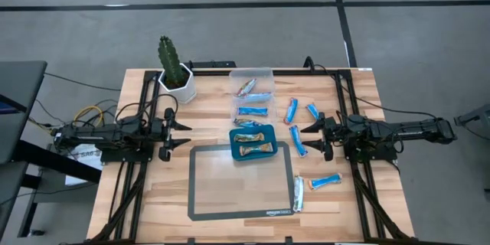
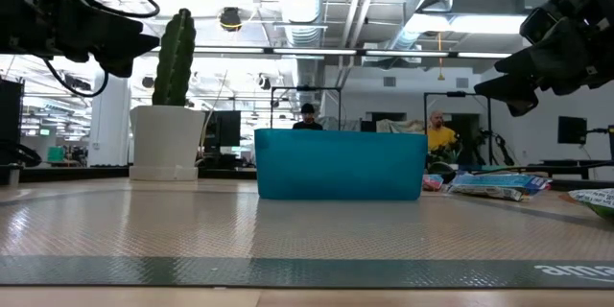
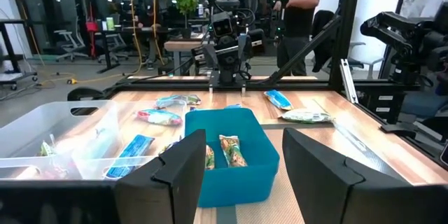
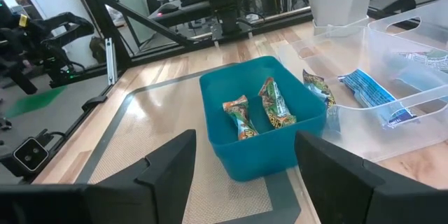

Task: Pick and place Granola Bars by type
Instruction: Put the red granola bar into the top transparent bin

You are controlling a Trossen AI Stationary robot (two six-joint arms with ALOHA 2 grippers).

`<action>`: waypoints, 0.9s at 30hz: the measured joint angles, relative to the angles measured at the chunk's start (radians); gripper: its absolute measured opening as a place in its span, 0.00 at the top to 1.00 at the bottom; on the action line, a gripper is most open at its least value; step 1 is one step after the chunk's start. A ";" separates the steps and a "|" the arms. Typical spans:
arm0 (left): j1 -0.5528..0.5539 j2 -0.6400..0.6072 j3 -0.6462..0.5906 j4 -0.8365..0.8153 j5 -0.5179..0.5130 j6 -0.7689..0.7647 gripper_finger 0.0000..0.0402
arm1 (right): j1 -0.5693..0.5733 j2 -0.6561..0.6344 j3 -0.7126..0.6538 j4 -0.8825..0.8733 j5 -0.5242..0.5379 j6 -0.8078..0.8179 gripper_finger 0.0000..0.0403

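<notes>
The Granola Bars are spread over the table's right half. Two tan bars [image 4: 239,117] lie in the teal tray [image 1: 236,153] at the middle. Blue bars [image 1: 256,97] and a multicoloured one [image 1: 245,86] lie in the clear bin [image 1: 264,73] behind it. More blue bars [image 1: 298,142] rest loose on the wood at the right, one [image 1: 325,181] toward the near side beside a silver-wrapped bar [image 1: 298,195]. My left gripper [image 1: 181,134] hovers open left of the tray. My right gripper [image 1: 311,138] hovers open right of it, over the loose bars. Both point at the tray and hold nothing.
A cactus in a white pot [image 1: 176,76] stands at the far left of the table. A grey mat [image 1: 241,195] covers the near middle, and the tray sits on its far edge. Black frame rails [image 1: 122,191] run along both sides. People [image 3: 301,14] are in the room beyond.
</notes>
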 joint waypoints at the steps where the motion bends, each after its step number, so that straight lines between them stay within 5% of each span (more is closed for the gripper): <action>1: 0.000 0.000 0.000 0.000 0.000 0.000 0.54 | 0.000 0.000 0.000 0.000 0.000 0.000 0.42; 9: 0.000 0.000 -0.001 0.000 0.000 -0.006 0.54 | 0.000 0.000 0.000 0.010 0.000 0.006 0.42; 18: 0.000 0.000 -0.001 0.000 -0.001 -0.005 0.54 | -0.023 -0.001 0.003 0.039 0.001 0.641 0.42; 23: 0.000 0.000 -0.001 0.000 -0.001 -0.016 0.54 | -0.071 0.010 0.102 -0.015 0.009 0.551 0.42; 27: 0.000 0.000 -0.001 -0.001 -0.001 -0.007 0.54 | -0.133 0.107 0.272 -0.288 0.132 0.521 0.42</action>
